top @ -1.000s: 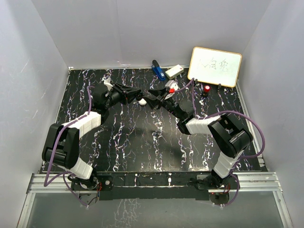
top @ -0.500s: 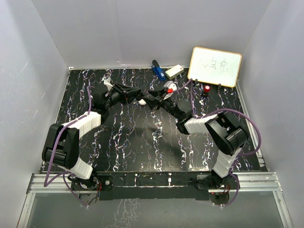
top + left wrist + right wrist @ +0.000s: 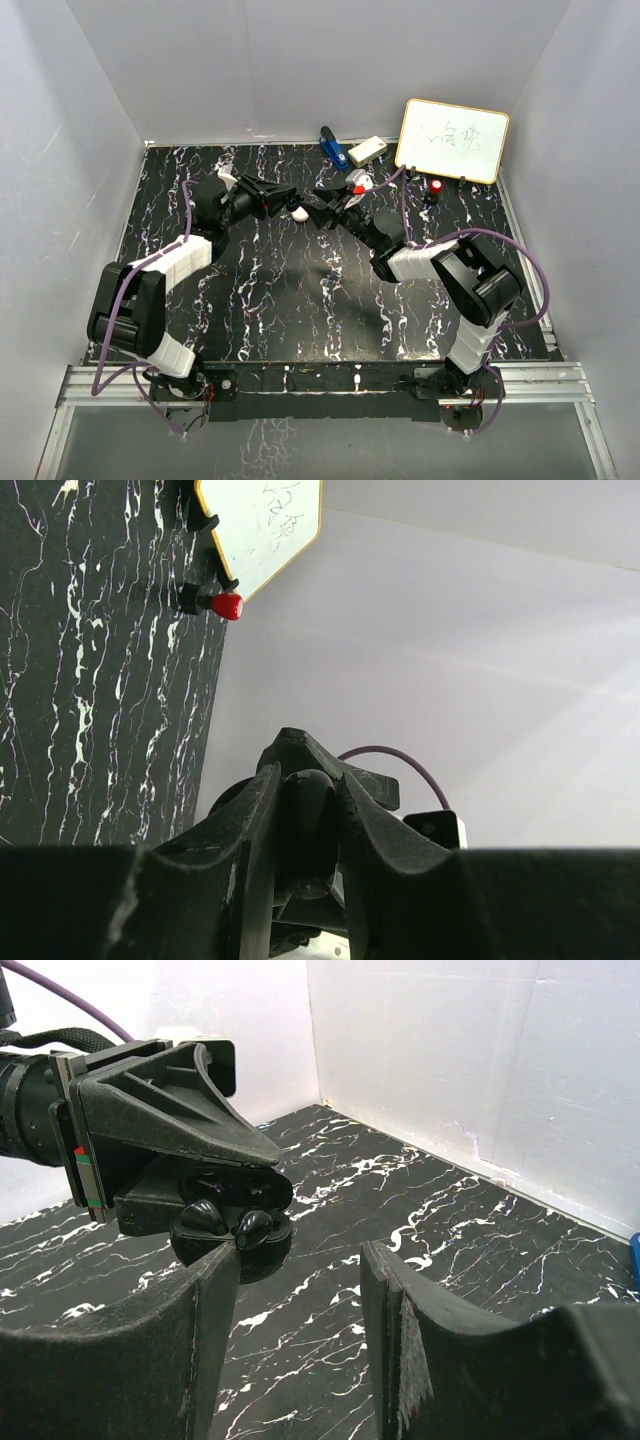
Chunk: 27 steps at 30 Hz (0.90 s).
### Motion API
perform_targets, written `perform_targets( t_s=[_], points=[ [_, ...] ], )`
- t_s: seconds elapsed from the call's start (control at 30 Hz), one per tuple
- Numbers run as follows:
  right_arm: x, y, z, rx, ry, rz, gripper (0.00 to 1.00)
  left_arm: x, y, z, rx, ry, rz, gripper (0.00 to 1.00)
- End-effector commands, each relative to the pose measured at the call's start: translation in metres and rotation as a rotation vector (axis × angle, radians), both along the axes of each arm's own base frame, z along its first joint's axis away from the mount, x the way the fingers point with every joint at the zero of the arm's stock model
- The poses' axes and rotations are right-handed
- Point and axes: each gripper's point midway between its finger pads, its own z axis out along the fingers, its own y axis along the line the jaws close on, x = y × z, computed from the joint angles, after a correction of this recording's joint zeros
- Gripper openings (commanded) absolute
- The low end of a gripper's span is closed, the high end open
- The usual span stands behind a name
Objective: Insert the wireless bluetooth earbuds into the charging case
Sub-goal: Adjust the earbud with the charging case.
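left gripper tips at black charging case | right gripper just beside, facing it | whiteboard propped at far right

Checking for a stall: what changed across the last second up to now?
The right arm's elbow swung slightly left; the right gripper, open, stayed by the charging case. The left gripper kept the case clamped, roughly in place. Whiteboard unmoved.
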Motion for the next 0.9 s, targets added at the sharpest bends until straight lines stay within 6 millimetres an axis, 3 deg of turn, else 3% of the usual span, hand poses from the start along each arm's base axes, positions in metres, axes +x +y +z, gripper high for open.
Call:
perform_targets(
  t_s=[0.0, 0.87],
  points=[
    [0.0027, 0.0002, 0.0356, 0.068, -0.091, -0.016, 0.49, -0.0109, -0.0031, 0.0276, -0.021, -0.062, -0.028, 0.00],
    [0.0102, -0.0017, 0.0363, 0.064, -0.090, -0.034, 0.50, -0.0155, -0.0026, 0.0231, -0.016, -0.053, -0.028, 0.00]
  ],
)
